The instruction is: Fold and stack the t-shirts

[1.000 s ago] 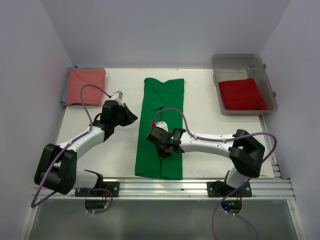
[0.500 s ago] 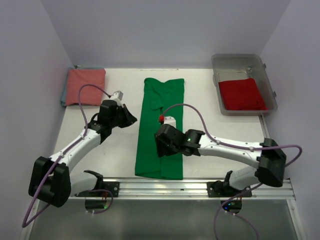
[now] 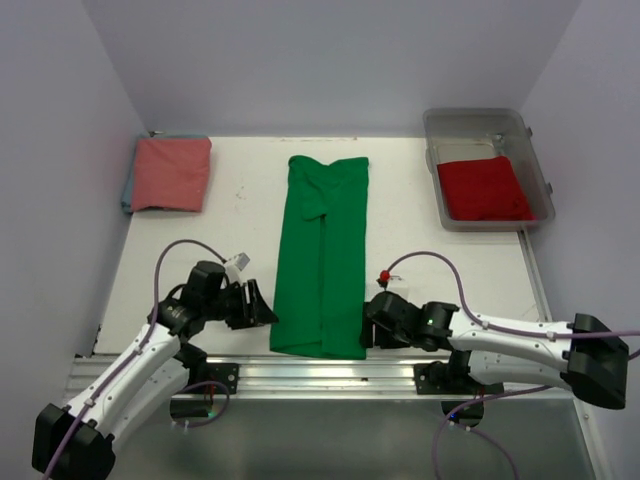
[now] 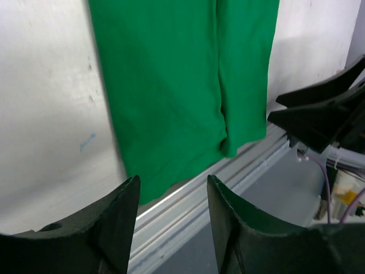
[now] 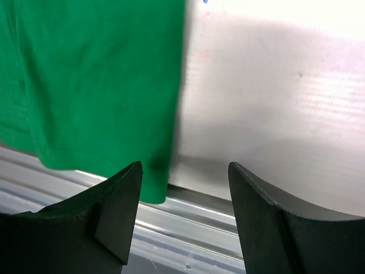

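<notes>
Flanking the green t-shirt (image 3: 322, 250), our left gripper (image 3: 260, 306) and right gripper (image 3: 370, 328) sit by its hem. Both gape, empty.

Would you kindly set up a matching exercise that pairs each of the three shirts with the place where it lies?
Column one:
1. green shirt
2. pink shirt
3. red shirt

Column two:
A. inside the clear bin at the far right
B. folded at the far left corner
C. laid out as a long strip down the middle, between the two arms

Pairs: 1-C; 2-B; 3-A
</notes>
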